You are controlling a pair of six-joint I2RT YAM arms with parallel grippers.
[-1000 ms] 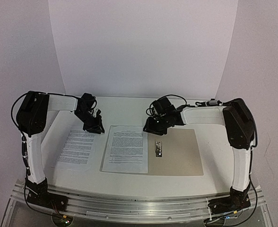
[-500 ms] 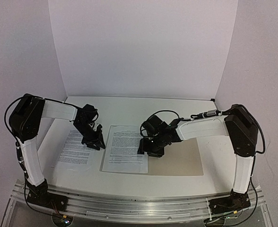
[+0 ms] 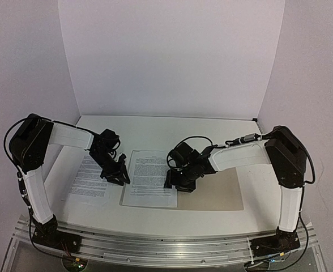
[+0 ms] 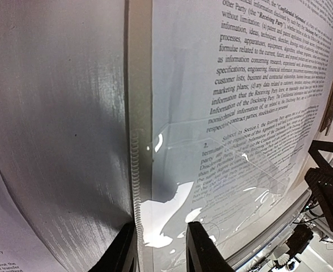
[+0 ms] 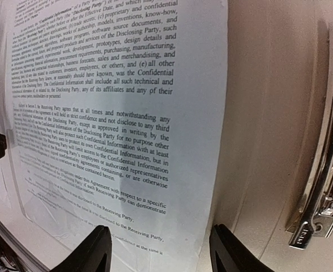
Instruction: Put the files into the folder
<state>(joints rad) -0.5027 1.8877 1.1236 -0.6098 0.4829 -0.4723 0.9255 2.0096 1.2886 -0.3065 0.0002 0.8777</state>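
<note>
sheet [image 3: 149,177] flat on folder [image 3: 217,190] left half, second sheet [image 3: 90,180] on tabletop [image 3: 155,127] | left fingers [image 4: 203,255] narrow, empty, at sheet's left edge | right fingers [image 5: 90,252] wide, empty, over right edge | paper likely light, limp, slippery: pinch an edge, slide not lift

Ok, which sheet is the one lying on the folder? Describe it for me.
Find the big tan folder. The sheet covers its left half, between the left gripper and right gripper. The other sheet lies farther left, on bare table.
</note>
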